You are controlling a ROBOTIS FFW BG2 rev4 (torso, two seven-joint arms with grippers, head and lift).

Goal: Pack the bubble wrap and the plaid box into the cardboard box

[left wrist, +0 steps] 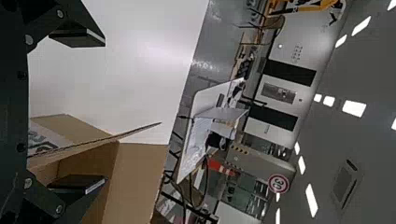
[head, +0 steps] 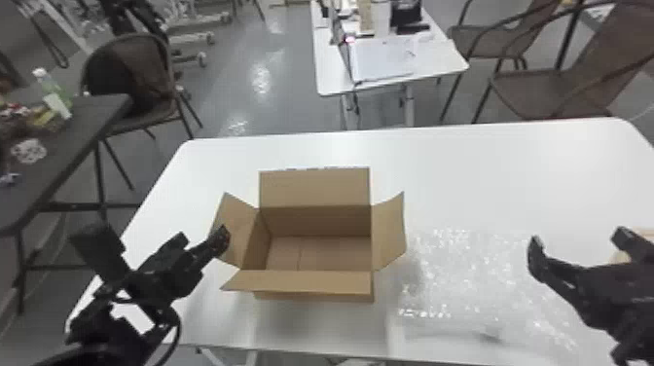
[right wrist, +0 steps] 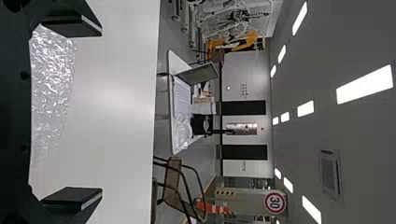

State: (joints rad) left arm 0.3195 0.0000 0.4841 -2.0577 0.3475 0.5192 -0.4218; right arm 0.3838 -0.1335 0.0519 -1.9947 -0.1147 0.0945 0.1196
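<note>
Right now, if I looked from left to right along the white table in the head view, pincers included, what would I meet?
Left pincer → open cardboard box → bubble wrap → right pincer.

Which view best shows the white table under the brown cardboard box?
The head view: it shows most of the table, including both far corners. The left wrist view shows part beside the cardboard flaps; the right wrist view, a stretch with clear bubble wrap.
</note>
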